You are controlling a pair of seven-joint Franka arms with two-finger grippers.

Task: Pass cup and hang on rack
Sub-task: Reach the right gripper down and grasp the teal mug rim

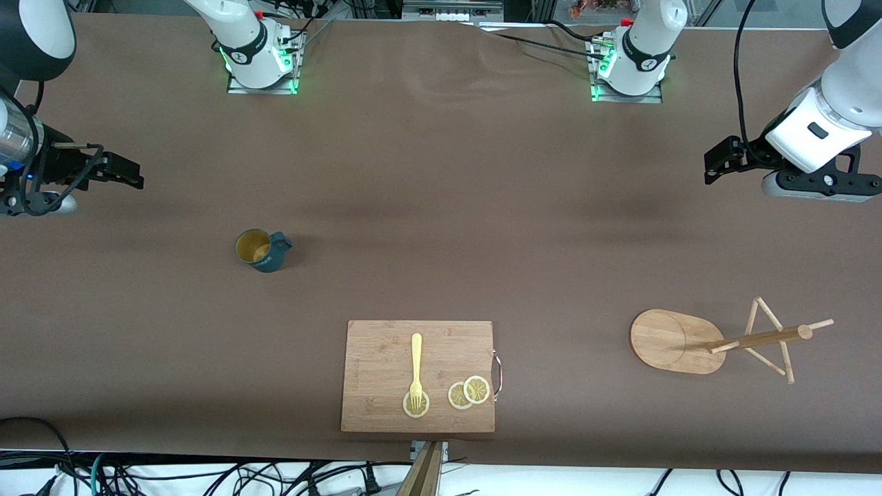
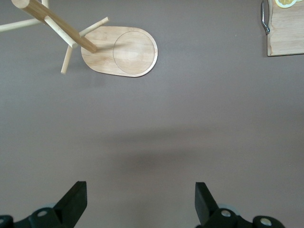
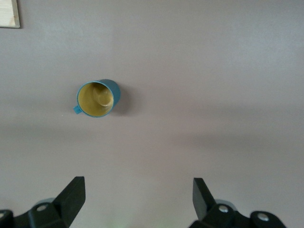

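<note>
**Operator:** List what you have, starting at the grippers.

**Clerk:** Item one, your right gripper (image 1: pixel 131 176): up in the air over bare table at the right arm's end, fingers (image 3: pixel 71 195) spread wide, nothing between them. Item two, your left gripper (image 1: pixel 716 162): up over bare table at the left arm's end, fingers (image 2: pixel 73 199) likewise spread wide and empty. The left arm waits; the right arm is moving.

**Operator:** And the cup?

**Clerk:** Item three, the cup (image 1: pixel 262 251): dark teal mug, yellowish-tan inside, standing upright on the brown table (image 1: pixel 441 207). You will find it nearer the front camera than your right gripper and well apart from it, toward the middle of the table. Its small handle points toward the left arm's end. The right wrist view shows its mouth (image 3: pixel 96 99) from above, with nothing touching it.

**Operator:** The rack?

**Clerk:** Item four, the rack (image 1: pixel 723 339): light wooden mug stand, oval base flat on the table, post and thin pegs rising from it. It stands nearer the front camera than your left gripper, well apart from it. The left wrist view shows base and post (image 2: pixel 118 50).

**Operator:** Anything else?

**Clerk:** Item five, a wooden cutting board (image 1: pixel 375 375) with a metal handle, between cup and rack and nearest the front camera. On it: a yellow fork (image 1: pixel 415 368), tines resting on one lemon slice (image 1: pixel 415 406), and two overlapping lemon slices (image 1: pixel 469 393) beside it.
</note>
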